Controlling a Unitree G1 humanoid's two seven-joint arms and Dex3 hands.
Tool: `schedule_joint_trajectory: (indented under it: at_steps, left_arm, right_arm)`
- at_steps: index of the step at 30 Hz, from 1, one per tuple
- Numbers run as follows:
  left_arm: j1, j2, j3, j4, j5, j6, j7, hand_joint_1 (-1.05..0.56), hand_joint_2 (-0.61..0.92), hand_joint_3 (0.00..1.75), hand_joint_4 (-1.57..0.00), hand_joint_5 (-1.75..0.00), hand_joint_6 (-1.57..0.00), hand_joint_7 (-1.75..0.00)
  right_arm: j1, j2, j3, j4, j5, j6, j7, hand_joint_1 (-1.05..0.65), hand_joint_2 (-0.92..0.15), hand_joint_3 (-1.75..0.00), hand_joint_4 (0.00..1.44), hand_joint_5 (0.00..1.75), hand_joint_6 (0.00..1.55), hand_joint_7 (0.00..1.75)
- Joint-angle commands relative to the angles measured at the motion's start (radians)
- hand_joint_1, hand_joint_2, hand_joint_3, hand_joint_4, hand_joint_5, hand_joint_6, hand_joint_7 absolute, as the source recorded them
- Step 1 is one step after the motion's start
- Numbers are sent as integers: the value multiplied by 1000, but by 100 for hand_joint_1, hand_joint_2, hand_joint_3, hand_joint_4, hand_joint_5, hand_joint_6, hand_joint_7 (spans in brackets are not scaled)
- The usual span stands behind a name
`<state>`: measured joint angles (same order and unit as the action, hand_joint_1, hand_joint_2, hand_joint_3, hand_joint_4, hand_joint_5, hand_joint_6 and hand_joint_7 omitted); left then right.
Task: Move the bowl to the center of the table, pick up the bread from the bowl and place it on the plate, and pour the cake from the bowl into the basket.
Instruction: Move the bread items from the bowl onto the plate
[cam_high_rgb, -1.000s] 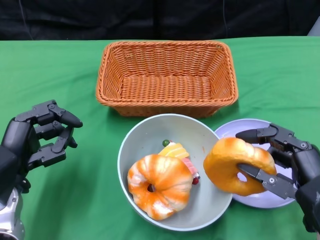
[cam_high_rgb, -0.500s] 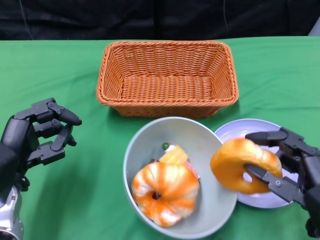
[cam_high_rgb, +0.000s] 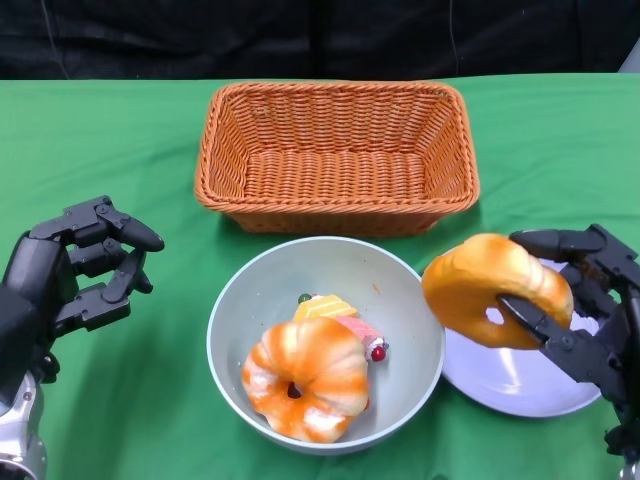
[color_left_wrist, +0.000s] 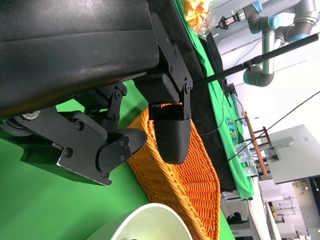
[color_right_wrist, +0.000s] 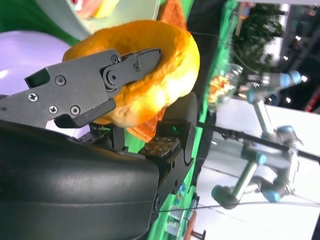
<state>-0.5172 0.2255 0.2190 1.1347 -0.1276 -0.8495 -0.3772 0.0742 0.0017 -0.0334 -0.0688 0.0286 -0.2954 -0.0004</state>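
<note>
We see a green table (cam_high_rgb: 120, 130) with a lot of bare green on its left side and along the front left. An orange woven basket (cam_high_rgb: 337, 155) sits at the back in the middle. Its front wall is just behind the gray bowl (cam_high_rgb: 325, 342), with only a thin strip of green between them. The bowl's right rim lies over the left edge of the pale plate (cam_high_rgb: 520, 375), so there is no room between those two.

Our right hand (cam_high_rgb: 575, 305) is raised over the plate. It holds the ring-shaped bread (cam_high_rgb: 495, 290) tilted up on its side, with one finger over the top and another finger (cam_high_rgb: 530, 318) pressed on its face beside the hole. In the right wrist view the same fingers (color_right_wrist: 90, 87) press on the bread (color_right_wrist: 155, 75). The bread is in the air, above the plate's left part and beside the bowl's right rim.

Our left hand (cam_high_rgb: 75, 275) hangs over the bare green on the left, well apart from the bowl. Its fingers are curled partway in and hold nothing.

Inside the bowl lie an orange and white ring cake (cam_high_rgb: 305, 378) and a small cake (cam_high_rgb: 335, 315) with yellow and pink on it.

Since a second ago, the bowl has slid a little to the left. The bread has gone up and to the right, further over the plate. The left hand has stayed where it was.
</note>
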Motion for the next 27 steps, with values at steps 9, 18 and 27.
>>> schedule_joint_trajectory:
  at_steps: [9,18,27]
  left_arm:
    - [-10,19,9,4,-2,2,6,4,67,93,-76,-155,-80,-118]
    - [-11,22,7,4,-1,14,6,2,68,91,-77,-157,-80,-117]
    - [-10,22,6,4,-3,7,-4,3,69,89,-75,-157,-80,-116]
  right_arm:
    - [13,13,-17,-84,77,78,23,-9,-92,-15,67,150,71,104]
    - [38,-17,-117,-159,266,295,64,-7,-92,-28,62,158,65,110]
    - [25,-26,-139,-159,267,371,65,-7,-92,-28,59,158,62,112]
